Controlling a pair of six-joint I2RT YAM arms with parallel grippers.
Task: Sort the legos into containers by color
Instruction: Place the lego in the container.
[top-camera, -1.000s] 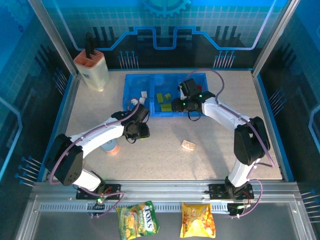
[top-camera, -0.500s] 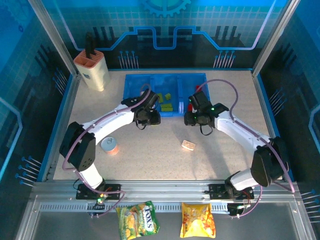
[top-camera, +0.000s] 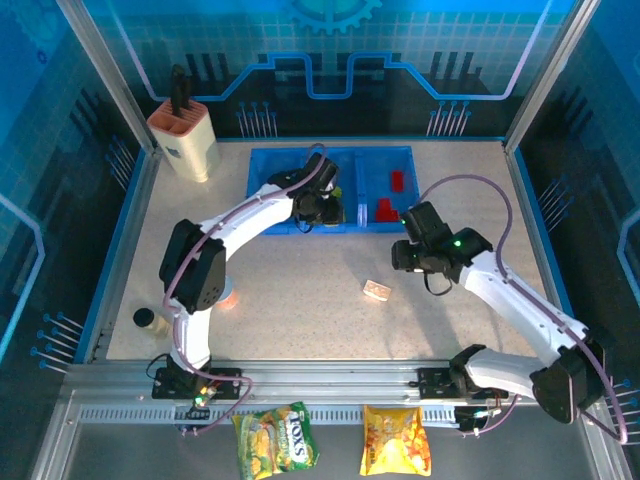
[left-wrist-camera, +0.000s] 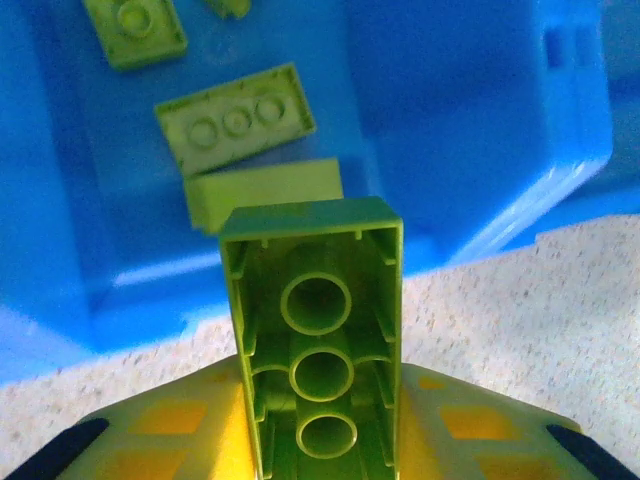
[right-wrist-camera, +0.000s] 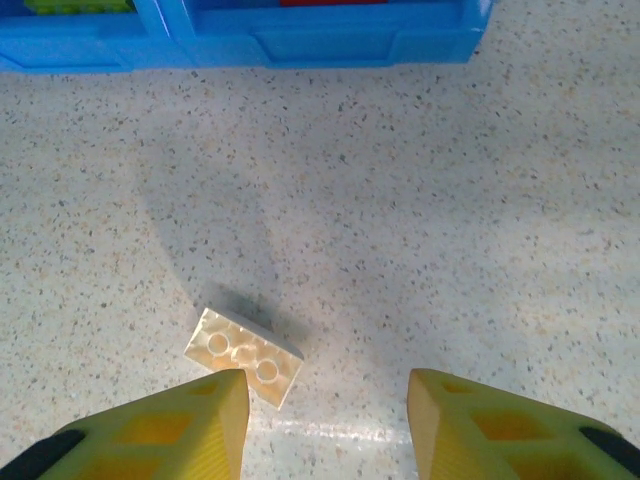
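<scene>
1. The lime green brick (left-wrist-camera: 315, 370) is pinched end-on in the left gripper (left-wrist-camera: 320, 435), at the near lip of the tray (left-wrist-camera: 480, 100), just short of the green bricks (left-wrist-camera: 235, 125) lying inside.
2. The step looks like delivery. Next it calls for a slight advance, then release.
3. A cream brick (right-wrist-camera: 243, 357) lies on the table (right-wrist-camera: 450, 200), well apart from the tray. The right gripper (right-wrist-camera: 325, 395) is off to the right of it, jaws spread and empty, moving back away from the tray.
</scene>
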